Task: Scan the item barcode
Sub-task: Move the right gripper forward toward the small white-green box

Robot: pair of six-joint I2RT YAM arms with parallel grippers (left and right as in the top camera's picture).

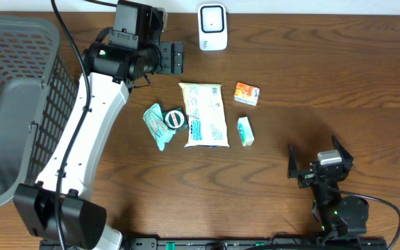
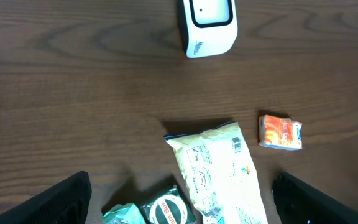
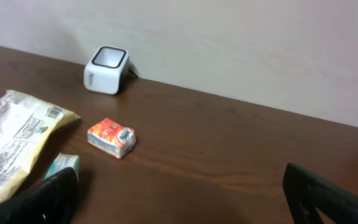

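Observation:
A white barcode scanner (image 1: 212,28) stands at the table's far edge and also shows in the left wrist view (image 2: 207,25). Below it lie the items: a cream snack bag (image 1: 203,114) with a barcode at its top corner (image 2: 236,144), a small orange box (image 1: 246,93), a green-white box (image 1: 245,131), a teal packet (image 1: 157,125) and a dark green packet (image 1: 175,119). My left gripper (image 1: 179,57) hovers open left of the scanner, above the bag's top end, holding nothing. My right gripper (image 1: 317,158) stands open at the front right, empty, apart from all items.
A large grey mesh basket (image 1: 12,104) fills the left side. The left arm's white link (image 1: 82,132) crosses the table beside it. Bare brown wood lies between the orange box (image 3: 111,137) and the right gripper (image 3: 185,199).

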